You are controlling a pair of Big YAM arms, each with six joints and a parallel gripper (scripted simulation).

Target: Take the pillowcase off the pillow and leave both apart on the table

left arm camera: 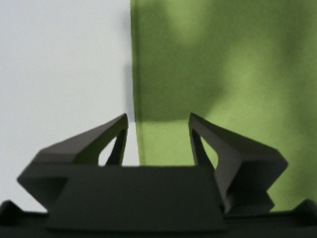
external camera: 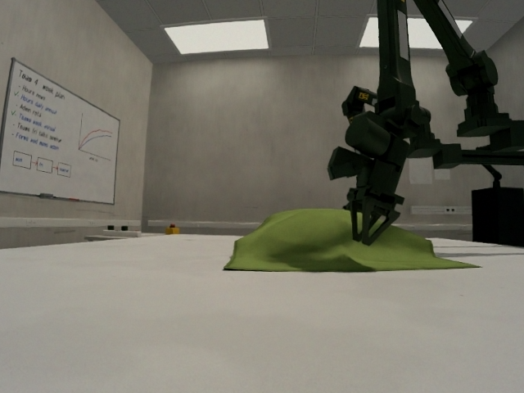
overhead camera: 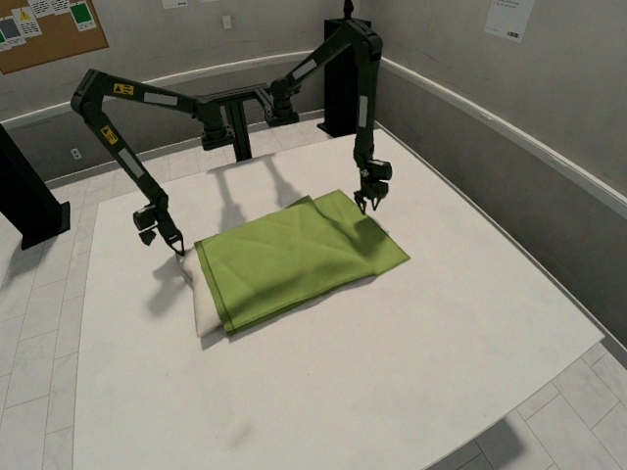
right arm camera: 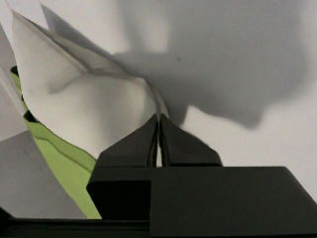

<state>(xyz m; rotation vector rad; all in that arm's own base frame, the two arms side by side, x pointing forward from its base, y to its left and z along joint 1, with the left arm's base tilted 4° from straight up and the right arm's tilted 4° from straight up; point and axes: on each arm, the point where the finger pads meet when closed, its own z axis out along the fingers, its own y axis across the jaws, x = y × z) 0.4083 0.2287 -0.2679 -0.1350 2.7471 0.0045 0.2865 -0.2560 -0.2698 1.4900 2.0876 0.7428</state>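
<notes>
The green pillowcase covers most of the pillow. The white pillow shows at the case's open end, on the left in the top view. The flat closed end lies on the right there. My right gripper is shut on the pillow's back corner, outside the case's mouth. My left gripper is open and empty, a little above the closed end, with the cloth's edge between its fingers in the wrist view.
The white table extends well past the bedding towards the front and right in the top view. The arms' stand is beyond the table's back edge. A black pillar stands behind the table.
</notes>
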